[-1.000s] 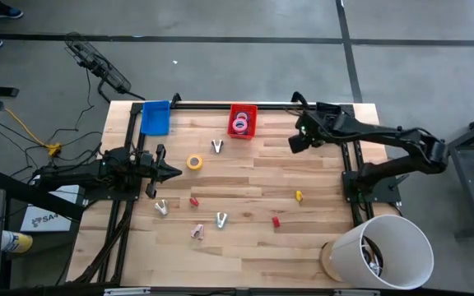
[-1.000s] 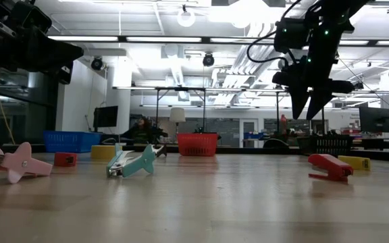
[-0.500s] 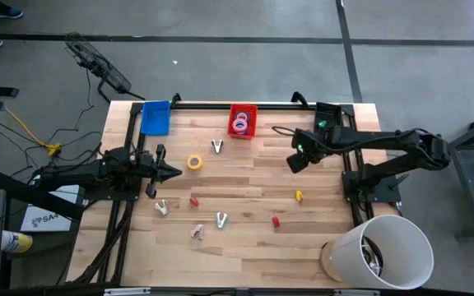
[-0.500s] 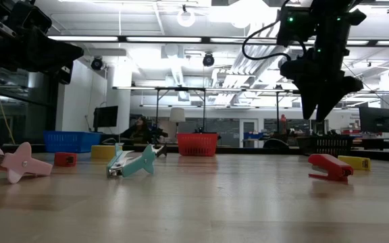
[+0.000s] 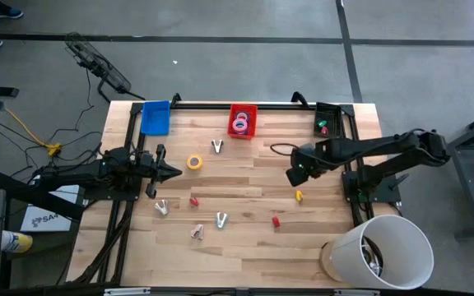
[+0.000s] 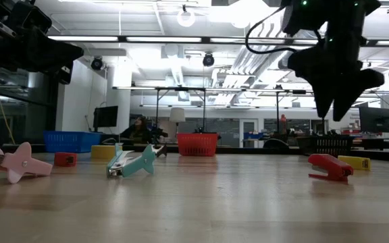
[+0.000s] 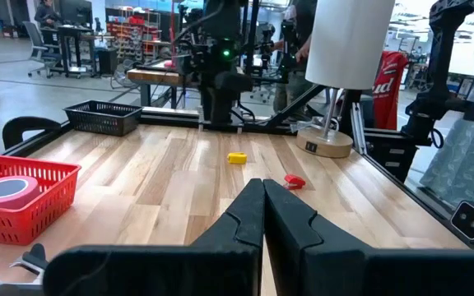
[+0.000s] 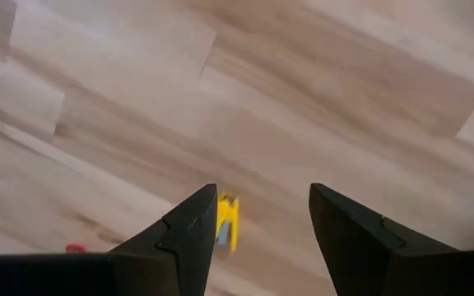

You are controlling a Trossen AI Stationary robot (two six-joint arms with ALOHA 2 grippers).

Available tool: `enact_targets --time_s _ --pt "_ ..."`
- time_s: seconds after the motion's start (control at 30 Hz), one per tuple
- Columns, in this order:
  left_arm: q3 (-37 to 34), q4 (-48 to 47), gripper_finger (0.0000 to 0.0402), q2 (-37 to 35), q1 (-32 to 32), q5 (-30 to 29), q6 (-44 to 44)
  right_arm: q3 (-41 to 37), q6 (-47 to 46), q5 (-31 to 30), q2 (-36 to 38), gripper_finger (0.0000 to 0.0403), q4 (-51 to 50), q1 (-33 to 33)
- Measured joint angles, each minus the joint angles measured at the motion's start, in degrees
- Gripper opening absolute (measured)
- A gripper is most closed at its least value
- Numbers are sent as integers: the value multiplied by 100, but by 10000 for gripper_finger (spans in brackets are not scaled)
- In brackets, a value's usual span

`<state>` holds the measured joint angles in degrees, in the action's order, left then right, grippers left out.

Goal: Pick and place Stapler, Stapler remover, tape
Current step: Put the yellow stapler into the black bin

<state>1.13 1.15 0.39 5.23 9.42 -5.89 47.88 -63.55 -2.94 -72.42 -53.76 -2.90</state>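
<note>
A yellow stapler (image 5: 299,196) lies on the table at the right, and a red stapler (image 5: 276,220) lies nearer the front edge. My right gripper (image 5: 295,174) hangs open above the table, fingers pointing down, just on the far side of the yellow stapler (image 8: 226,222), which shows beside one finger. A yellow tape roll (image 5: 194,162) lies left of centre. Several staple removers lie about, one of them (image 5: 216,146) near the red basket (image 5: 242,120), which holds pink tape (image 5: 239,125). My left gripper (image 5: 171,171) waits shut at the table's left, pointing level.
A blue basket (image 5: 155,117) stands at the far left and a black basket (image 5: 327,119) at the far right corner. A white bucket (image 5: 385,251) stands at the near right corner. A small red piece (image 5: 194,201) lies near the middle.
My right gripper has swung from beside the black basket at the far edge toward the near edge, closing on the yellow stapler, and has tipped more steeply downward. Its fingers have stayed open. Nothing on the table has moved.
</note>
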Motion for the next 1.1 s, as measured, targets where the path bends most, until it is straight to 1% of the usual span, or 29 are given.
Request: enact_targets --time_s 0.23,0.5,0.67,1.1 --pt "0 0 1 1 0 1 0 7 -1024 -4 -96 185 -19 507" --pt "-2 -1 1 1 0 0 0 7 -1753 42 -843 185 152 862" --pt "0 -1 1 1 -1 -1 0 7 -1969 177 -1171 185 474 903" --pt "0 -2 1 1 0 2 0 7 -2151 334 -1835 185 737 905"
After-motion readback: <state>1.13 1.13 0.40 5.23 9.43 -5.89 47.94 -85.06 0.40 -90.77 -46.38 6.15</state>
